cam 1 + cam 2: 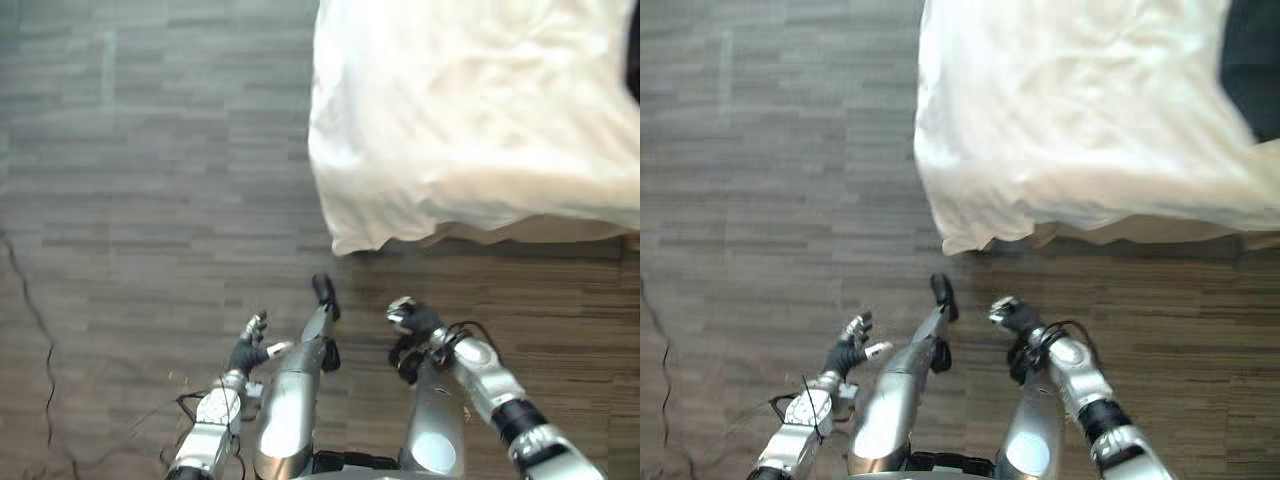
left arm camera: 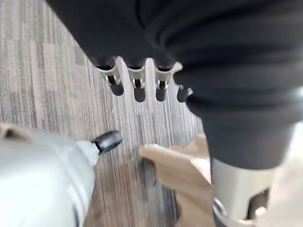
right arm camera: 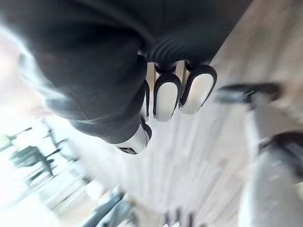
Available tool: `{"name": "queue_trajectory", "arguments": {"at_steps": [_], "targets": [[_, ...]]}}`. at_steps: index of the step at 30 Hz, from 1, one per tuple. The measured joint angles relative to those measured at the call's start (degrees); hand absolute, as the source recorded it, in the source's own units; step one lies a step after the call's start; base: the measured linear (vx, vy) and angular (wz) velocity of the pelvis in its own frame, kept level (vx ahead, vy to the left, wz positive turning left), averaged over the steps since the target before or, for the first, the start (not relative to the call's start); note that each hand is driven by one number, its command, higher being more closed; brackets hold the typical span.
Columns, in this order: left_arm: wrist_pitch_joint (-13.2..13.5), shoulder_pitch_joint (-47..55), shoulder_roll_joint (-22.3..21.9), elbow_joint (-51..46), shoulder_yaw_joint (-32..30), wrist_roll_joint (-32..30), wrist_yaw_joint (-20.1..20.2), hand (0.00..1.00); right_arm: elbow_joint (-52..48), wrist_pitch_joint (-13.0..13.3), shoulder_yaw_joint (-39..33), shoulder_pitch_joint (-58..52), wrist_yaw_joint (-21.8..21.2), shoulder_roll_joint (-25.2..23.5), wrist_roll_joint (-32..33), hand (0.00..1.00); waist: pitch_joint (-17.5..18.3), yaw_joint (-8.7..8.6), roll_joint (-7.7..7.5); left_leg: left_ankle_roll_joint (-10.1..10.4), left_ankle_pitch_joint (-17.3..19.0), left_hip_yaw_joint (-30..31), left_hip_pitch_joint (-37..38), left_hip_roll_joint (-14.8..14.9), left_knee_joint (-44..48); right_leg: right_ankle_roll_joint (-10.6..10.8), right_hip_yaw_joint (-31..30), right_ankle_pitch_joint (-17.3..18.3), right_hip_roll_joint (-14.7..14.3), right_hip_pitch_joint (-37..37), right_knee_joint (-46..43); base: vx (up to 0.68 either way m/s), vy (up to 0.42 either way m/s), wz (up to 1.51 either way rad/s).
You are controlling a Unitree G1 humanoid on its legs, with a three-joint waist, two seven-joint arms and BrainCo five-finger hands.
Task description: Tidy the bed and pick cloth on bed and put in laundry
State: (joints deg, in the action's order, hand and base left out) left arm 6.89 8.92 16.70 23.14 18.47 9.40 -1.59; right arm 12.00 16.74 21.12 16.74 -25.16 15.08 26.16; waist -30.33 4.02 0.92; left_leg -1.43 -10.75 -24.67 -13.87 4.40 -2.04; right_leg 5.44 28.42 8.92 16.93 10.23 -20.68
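Nearest, low over the floor [image 1: 150, 200], the left hand [image 1: 250, 350] hangs empty and spread. The right hand [image 1: 410, 322] beside it holds nothing; it is closed. Ahead to the right the bed [image 1: 470, 120] lies rumpled, with a dark shape [image 1: 1245, 70], perhaps the cloth, at its far edge. Nothing looks done yet.

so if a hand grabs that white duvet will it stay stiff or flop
Probably floppy: the white duvet is creased and droops over the bed corner. Its thin edge and shallow creases suggest little bulk, so a tug may drag more of it along.
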Motion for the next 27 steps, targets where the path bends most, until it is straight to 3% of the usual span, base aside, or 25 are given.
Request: {"name": "queue_trajectory", "arguments": {"at_steps": [2, 6, 9, 12, 13, 14, 17, 22, 24, 26, 27], "targets": [[0.1, -0.1, 0.0, 0.0, 1.2, -0.6, -1.6, 0.0, -0.1, 1.2, -1.8, 5.6, 1.9, 0.0, 2.3, 1.0, 0.5, 0.19, -0.68, 0.0, 0.0, -0.3, 1.3, 0.6, 0.0, 0.4, -0.1, -0.3, -0.8, -1.4, 0.9, 0.1, -0.148, -0.07], [-0.3, -0.8, -0.2, 1.8, 1.8, 0.2, -3.7, 0.0, 0.6, 0.1, -9.6, 18.8, 5.9, 0.2, 6.9, 1.0, 2.3, 0.2, -0.69, -0.3, -0.2, -0.7, 2.1, 0.8, 0.0, 0.5, -0.3, -0.4, -1.0, -2.1, 1.1, 0.08, -0.104, -0.08], [-1.3, -2.2, -0.4, 2.1, 1.6, 1.0, -3.5, 0.0, 6.0, -4.0, -15.1, 30.6, 10.0, 3.2, 6.9, 1.0, 2.7, 0.4, 0.01, -0.3, -0.2, -0.5, 1.6, 1.0, 0.2, 0.4, -0.2, -0.5, -1.2, -1.9, 1.2, 0.05, -0.084, 0.0], [-1.4, -5.4, -1.3, 2.2, 1.1, 1.1, -3.6, 0.0, 17.7, -10.2, -16.1, 40.1, 15.5, 10.0, 3.7, 1.0, 3.5, 3.12, 2.4, -0.3, -0.2, 0.2, -1.8, 1.8, 1.2, -0.1, 0.1, -1.1, -2.1, 0.7, 1.9, 0.02, -0.079, 0.04], [-1.1, -6.8, -2.0, 2.2, 0.7, 1.1, -3.6, 0.0, 23.5, -12.4, -16.2, 43.2, 17.2, 12.2, 2.7, 1.0, 3.6, 3.91, 3.89, -0.3, -0.3, 0.6, -3.6, 2.0, 1.5, -0.2, 0.4, -1.2, -2.2, 2.2, 1.6, 0.01, -0.061, 0.11], [-0.5, -7.7, -2.7, 2.2, 0.1, 1.1, -3.6, 0.0, 28.4, -13.9, -16.4, 44.6, 18.5, 14.3, 1.8, 1.0, 3.5, 4.89, 5.28, -0.3, -0.3, 0.8, -5.5, 2.2, 2.3, -0.3, 0.6, -1.3, -2.1, 3.7, 1.1, 0.0, -0.056, 0.13], [0.8, -7.7, -3.4, 2.2, -1.4, 1.1, -3.7, 0.0, 35.9, -16.8, -18.2, 43.8, 20.5, 16.8, 1.3, 1.0, 3.1, 5.69, 7.21, -1.1, -0.9, 0.8, -8.3, 2.3, 3.0, -0.3, 0.6, -1.3, -1.8, 6.7, -0.2, 0.03, -0.035, 0.03], [1.7, -7.4, -4.3, 1.5, -3.2, -0.2, -3.6, 0.0, 31.6, -15.2, -23.4, 36.1, 20.3, 20.3, 1.4, 1.0, 2.8, 3.56, 7.74, -0.5, -0.3, 0.8, -8.7, 2.0, 5.2, -0.4, -1.4, -1.1, -1.2, 7.9, -1.2, 0.02, -0.033, -0.07], [1.8, -5.9, -4.3, 0.2, -4.9, -0.6, -3.6, 0.0, 25.3, -11.7, -26.0, 27.0, 20.0, 20.2, -1.3, 1.0, 2.6, 1.45, 7.38, -1.3, 0.8, 0.6, -8.7, 2.2, 6.2, -0.5, -2.2, -1.0, -1.3, 7.9, -1.1, 0.0, -0.007, -0.16], [1.1, -4.1, -3.8, -1.4, -7.1, -0.6, -3.5, 0.0, 20.3, -8.0, -27.1, 17.4, 20.0, 18.4, -3.0, 1.0, 2.5, -0.4, 5.63, -0.9, 1.8, -0.2, -7.9, 2.3, 6.6, -0.7, -3.3, -0.9, -1.4, 7.7, -0.9, 0.03, -0.007, -0.3], [0.4, -3.3, -2.8, -1.8, -8.1, -0.7, -3.5, 0.0, 19.6, -7.1, -27.4, 11.1, 21.0, 16.1, -3.8, 1.0, 2.3, -1.51, 3.95, -0.9, 2.3, -1.1, -6.6, 2.6, 6.6, -0.6, -4.3, -1.1, -1.9, 6.7, 0.0, 0.05, -0.016, -0.37]]}}
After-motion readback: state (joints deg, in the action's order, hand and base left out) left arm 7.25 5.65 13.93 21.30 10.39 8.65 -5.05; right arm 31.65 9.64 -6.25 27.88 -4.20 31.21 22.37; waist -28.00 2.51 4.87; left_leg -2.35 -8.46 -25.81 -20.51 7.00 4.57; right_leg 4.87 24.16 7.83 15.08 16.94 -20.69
